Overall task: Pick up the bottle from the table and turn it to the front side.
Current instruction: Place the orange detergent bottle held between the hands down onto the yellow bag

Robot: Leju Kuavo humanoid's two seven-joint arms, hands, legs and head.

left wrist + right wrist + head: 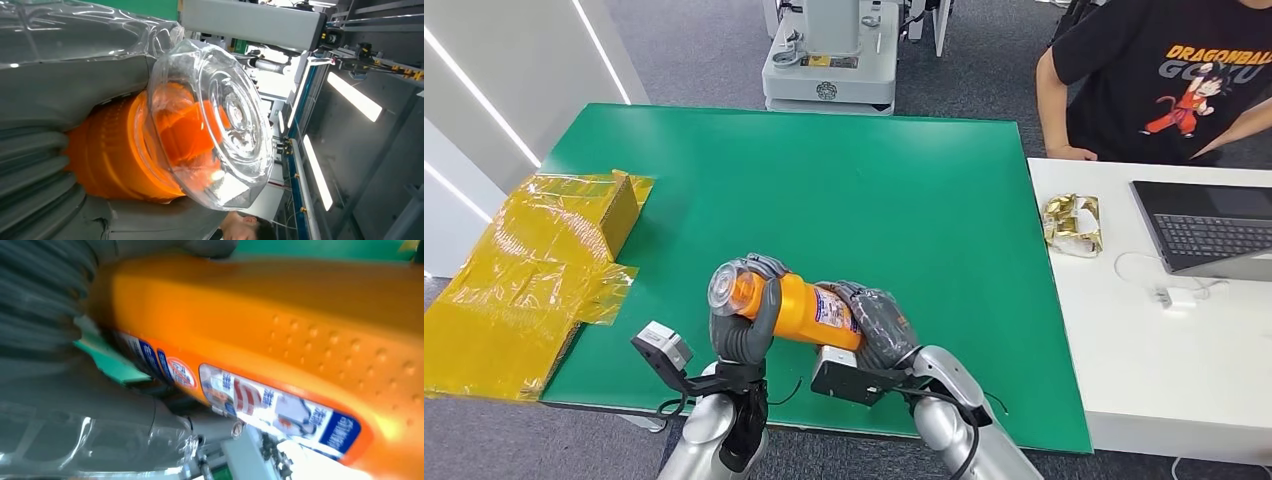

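An orange bottle (802, 308) with a clear cap (724, 284) lies sideways in the air over the near edge of the green table (824, 190), cap toward my left. My left hand (746, 322) grips its neck just behind the cap. My right hand (879, 325) holds its base end, where a colourful label (834, 310) faces up. The left wrist view looks at the clear cap (220, 125) and orange neck (110, 155) from close up. In the blurred right wrist view the orange bottle (280, 325) and its label (270, 400) pass over my right hand (45, 340).
A yellow taped cardboard box (534, 270) lies at the table's left edge. To the right stands a white table (1144, 340) with a laptop (1204, 225) and a gold wrapper (1072, 222). A person in a black shirt (1164, 75) sits behind it. A grey machine base (829, 60) stands beyond the table.
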